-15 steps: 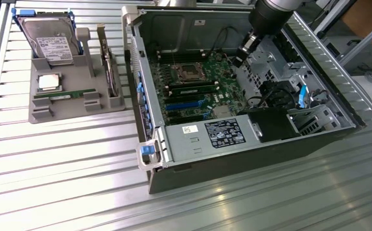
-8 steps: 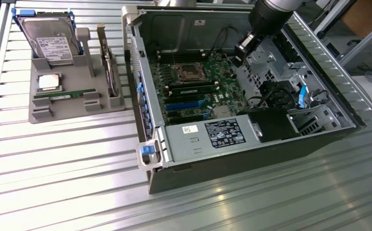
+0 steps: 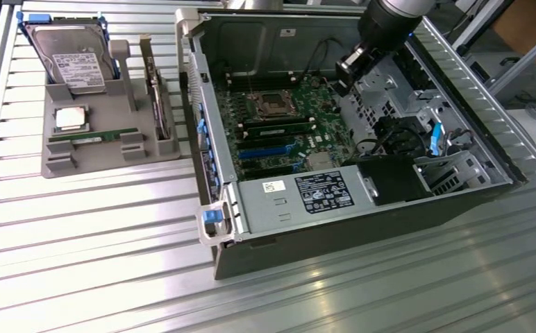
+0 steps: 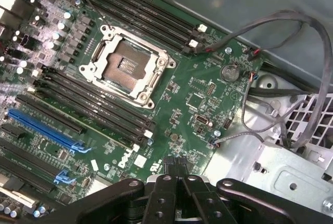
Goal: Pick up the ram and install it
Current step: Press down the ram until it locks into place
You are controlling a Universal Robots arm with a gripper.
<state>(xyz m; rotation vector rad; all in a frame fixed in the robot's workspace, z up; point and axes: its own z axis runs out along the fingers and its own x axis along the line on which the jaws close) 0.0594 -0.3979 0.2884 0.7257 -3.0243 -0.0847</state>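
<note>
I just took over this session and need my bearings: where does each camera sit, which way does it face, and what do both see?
Exterior view: off the arm, high, angled down at the open computer case, the grey parts holder with the ram, and the arm's gripper over the case.
Wrist view: on the wrist, facing down at the motherboard; the shut gripper shows, holding nothing.
Shared: motherboard with the empty processor socket.

The arm reaches down steeply, its wrist bent so the gripper points downward. Its black fingers are pressed together, with nothing between them.
</note>
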